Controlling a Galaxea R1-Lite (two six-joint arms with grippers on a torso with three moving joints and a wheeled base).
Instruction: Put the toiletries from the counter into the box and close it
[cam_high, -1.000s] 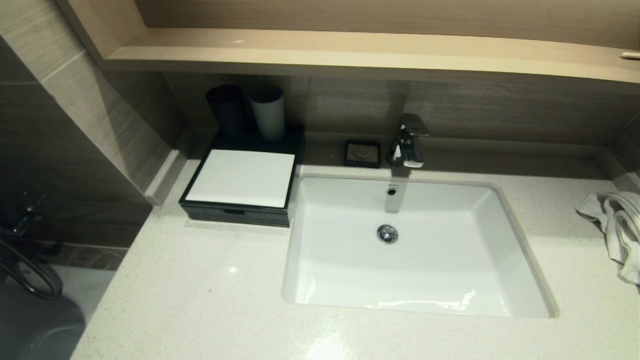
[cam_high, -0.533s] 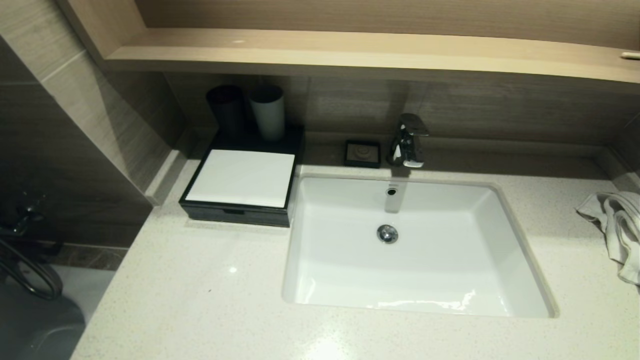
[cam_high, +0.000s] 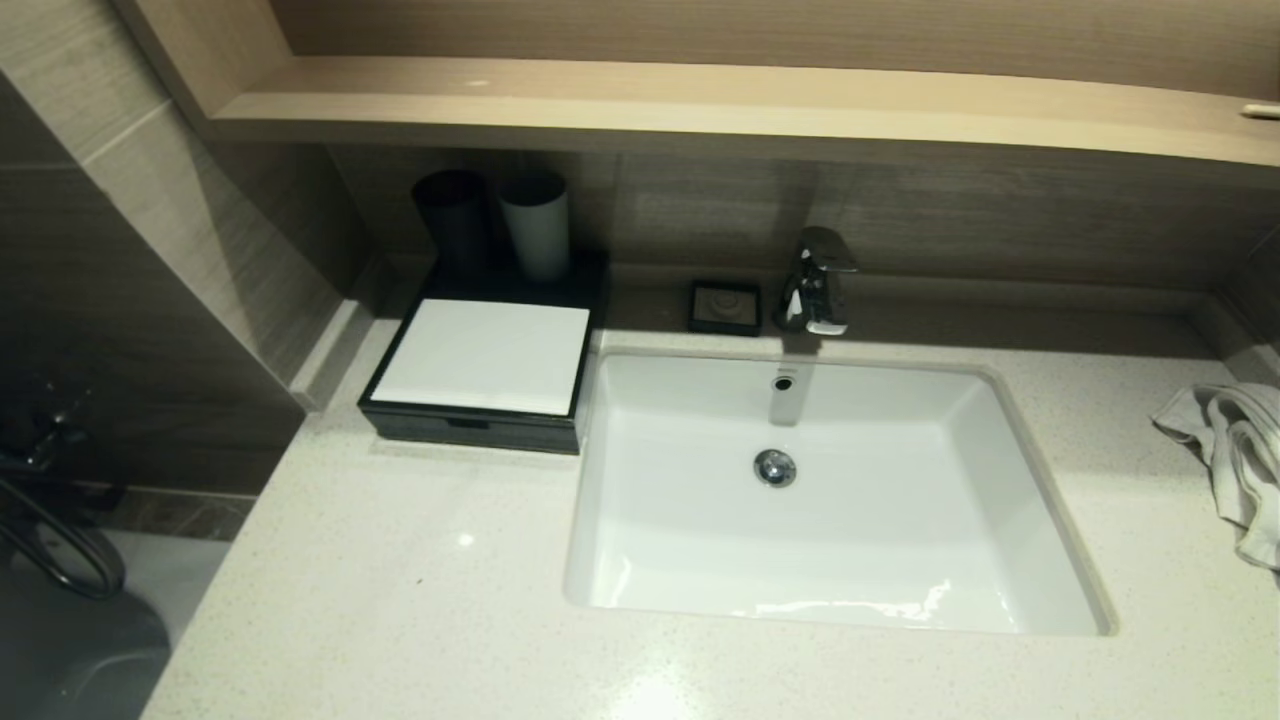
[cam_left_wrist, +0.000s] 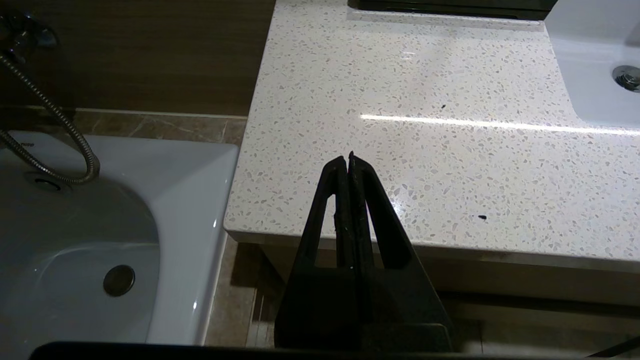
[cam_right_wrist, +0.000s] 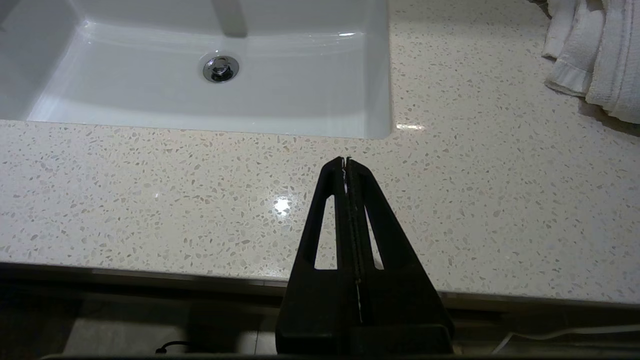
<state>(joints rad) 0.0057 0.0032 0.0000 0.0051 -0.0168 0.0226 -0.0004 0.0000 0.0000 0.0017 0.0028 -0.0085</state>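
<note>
Nearest to me, both arms are parked short of the counter's (cam_high: 400, 600) front edge. My left gripper (cam_left_wrist: 348, 156) hangs at the front left corner, fingers pressed fully together with nothing between them. My right gripper (cam_right_wrist: 345, 161) sits at the front edge before the basin (cam_high: 830, 500), its fingers likewise pressed flat together and empty. Neither gripper shows in the head view.

Middle ground: I log the white rectangular basin sunk into the speckled stone, with a chrome drain (cam_high: 775, 467) at its centre. At the counter's right edge lies a crumpled white towel (cam_high: 1235, 450).

Further back, left of the basin: the box (cam_high: 480, 425), low and black, white panel on top, its drawer front flush with the body, so I read it as closed. It stands against the counter's back left corner. I see no packets of toiletries lying on the stone.

Rear edge: two cups, one black (cam_high: 453, 215) and one white (cam_high: 536, 225), stand on the back of the box; a small black soap dish (cam_high: 725, 305) and the chrome tap (cam_high: 818, 280) stand behind the basin.
</note>
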